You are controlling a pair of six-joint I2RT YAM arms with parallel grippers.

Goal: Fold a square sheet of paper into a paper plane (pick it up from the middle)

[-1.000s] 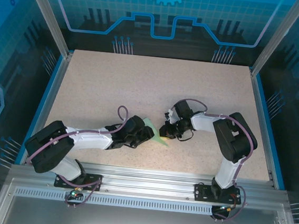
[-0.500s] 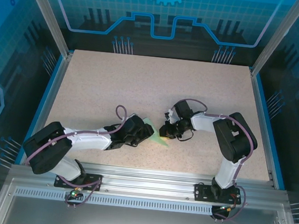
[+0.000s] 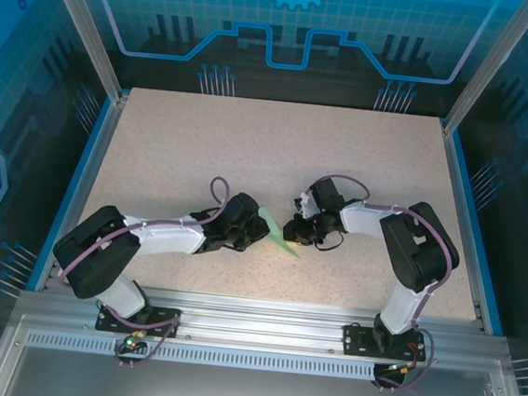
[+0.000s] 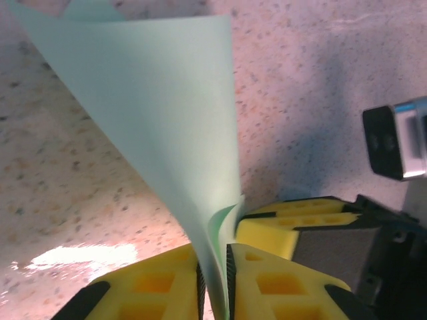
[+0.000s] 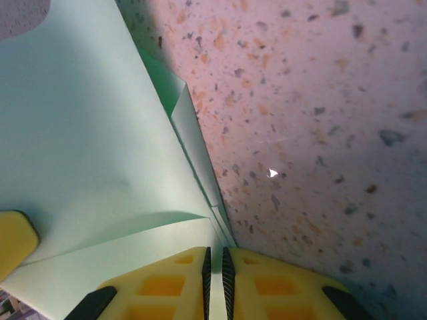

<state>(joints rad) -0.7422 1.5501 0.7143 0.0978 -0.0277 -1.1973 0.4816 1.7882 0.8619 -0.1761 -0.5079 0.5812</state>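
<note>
Since the earlier frame, my left tool point(image 3: 257, 231) is moving forward and closing, pinching the paper plane point(image 3: 280, 242) at its folded edge. My right tool point(image 3: 295, 231) is pinching its layered edge. The plane is sitting between both tools, over the desk point(image 3: 250, 150).

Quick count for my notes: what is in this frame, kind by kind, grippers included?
Green paper: 1, partly folded
Grippers: 2, left gripper and right gripper, both shut on the paper
Speckled table: 1
Total: 4
</note>
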